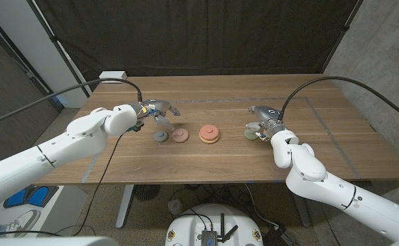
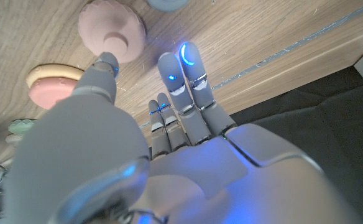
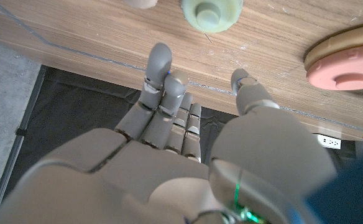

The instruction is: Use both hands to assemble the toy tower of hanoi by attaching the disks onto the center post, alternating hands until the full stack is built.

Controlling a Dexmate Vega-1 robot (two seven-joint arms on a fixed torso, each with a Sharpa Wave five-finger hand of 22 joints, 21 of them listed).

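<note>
Black curtain hangs behind the wooden table [image 1: 336, 147]. On it, the base stack [image 1: 209, 134], a wide tan disk under a coral one with a short post, sits between both hands. Left hand [image 1: 155, 109] holds nothing, fingers [image 2: 181, 74] extended and apart; the pink disk [image 1: 180, 135] and grey disk [image 1: 160, 137] lie just beyond its fingertips. Right hand [image 1: 264, 119] is also empty, fingers loosely spread, with the pale green disk [image 1: 252, 134] just beside its fingertips [image 3: 160, 62]

Arms: glossy white rounded shells, black joint seams, black cable looping to each wrist. Left hand [image 1: 157, 109] and right hand [image 1: 262, 121]: grey segmented fingers; left fingertips [image 2: 188, 56] glow blue.
</note>
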